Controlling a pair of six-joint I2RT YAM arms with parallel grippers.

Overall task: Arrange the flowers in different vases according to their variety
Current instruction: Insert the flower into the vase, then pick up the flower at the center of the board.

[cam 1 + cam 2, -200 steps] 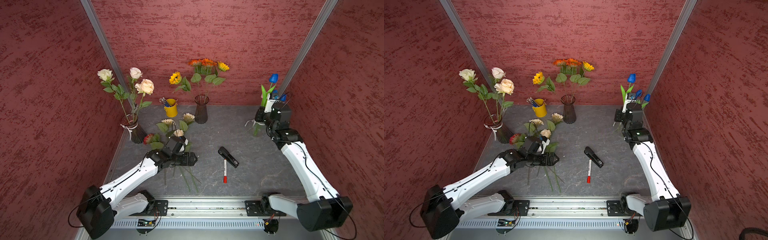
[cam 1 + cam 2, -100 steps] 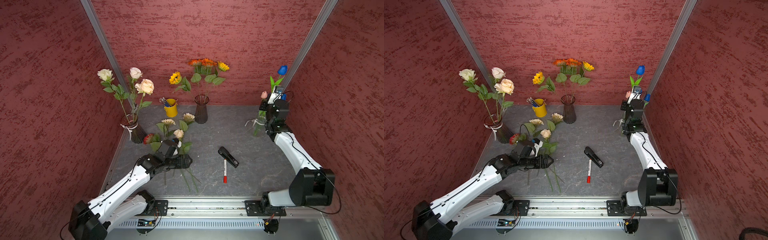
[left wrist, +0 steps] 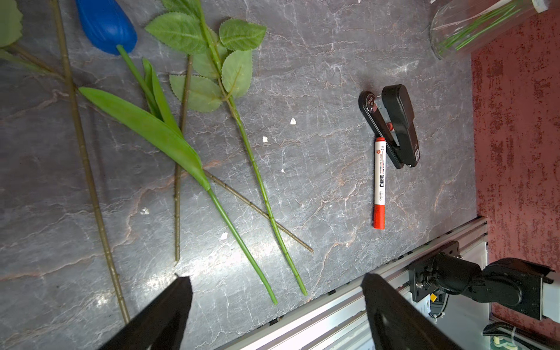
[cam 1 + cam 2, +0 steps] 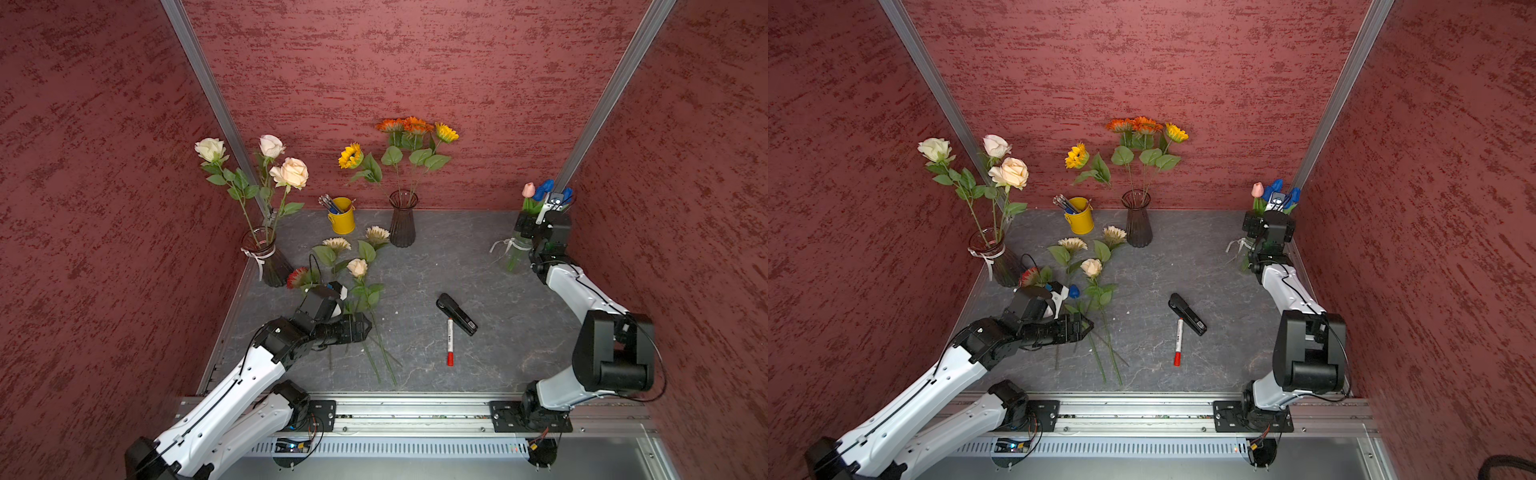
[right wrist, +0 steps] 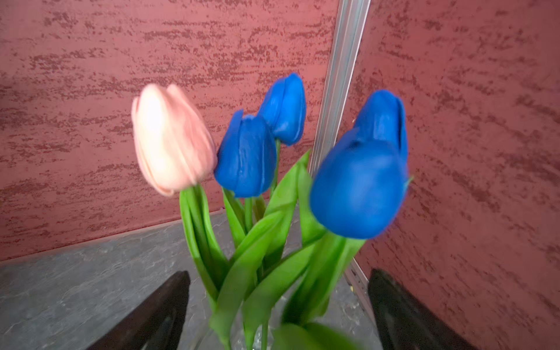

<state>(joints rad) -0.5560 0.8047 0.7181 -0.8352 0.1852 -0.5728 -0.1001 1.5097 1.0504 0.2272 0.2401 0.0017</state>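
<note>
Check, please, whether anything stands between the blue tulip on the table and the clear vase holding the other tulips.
Yes: the right gripper hangs open above the clear vase, around its tulips; stapler and marker lie flat roughly between.

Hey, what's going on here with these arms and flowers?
It's a sort by variety. The right tool stands open at the tulips in the clear vase. The left tool hangs open over loose stems: a blue tulip, a rose, cream sunflowers. Other roses fill the smoky vase, orange sunflowers the ribbed vase.
</note>
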